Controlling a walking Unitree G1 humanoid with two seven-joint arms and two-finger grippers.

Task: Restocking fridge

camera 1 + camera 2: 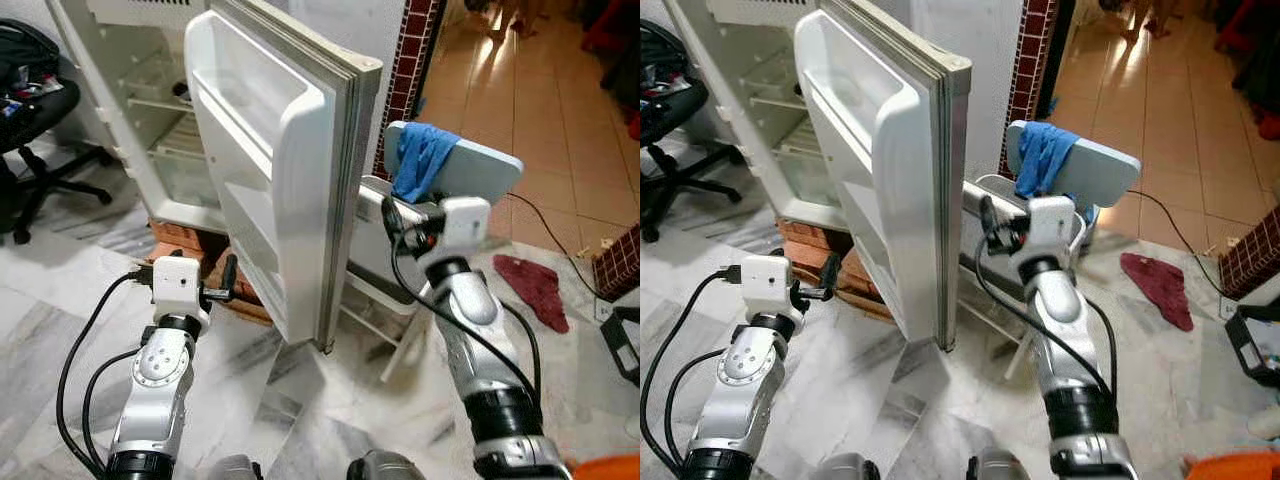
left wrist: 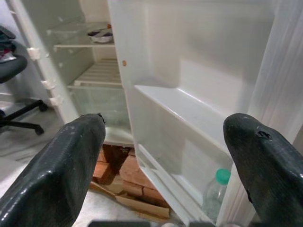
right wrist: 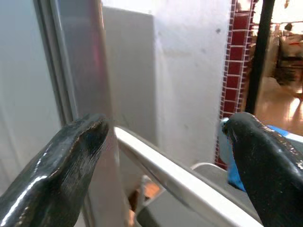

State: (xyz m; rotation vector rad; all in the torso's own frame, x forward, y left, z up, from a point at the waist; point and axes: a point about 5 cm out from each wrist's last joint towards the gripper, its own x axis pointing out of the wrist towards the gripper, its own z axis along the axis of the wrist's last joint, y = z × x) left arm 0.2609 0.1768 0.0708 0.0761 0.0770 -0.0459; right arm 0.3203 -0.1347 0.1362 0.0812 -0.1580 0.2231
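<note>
The fridge stands open ahead of me on bricks, its door swung out edge-on between my two arms. From the head views, the left gripper is raised low near the door's inner shelves, while the right arm reaches up behind the door's outer face. In the left wrist view the fingers gape wide and empty, a bottle sitting in the lowest door shelf. In the right wrist view the right gripper is wide too. I judge nothing is in hand; next I need an item to stock.
</note>
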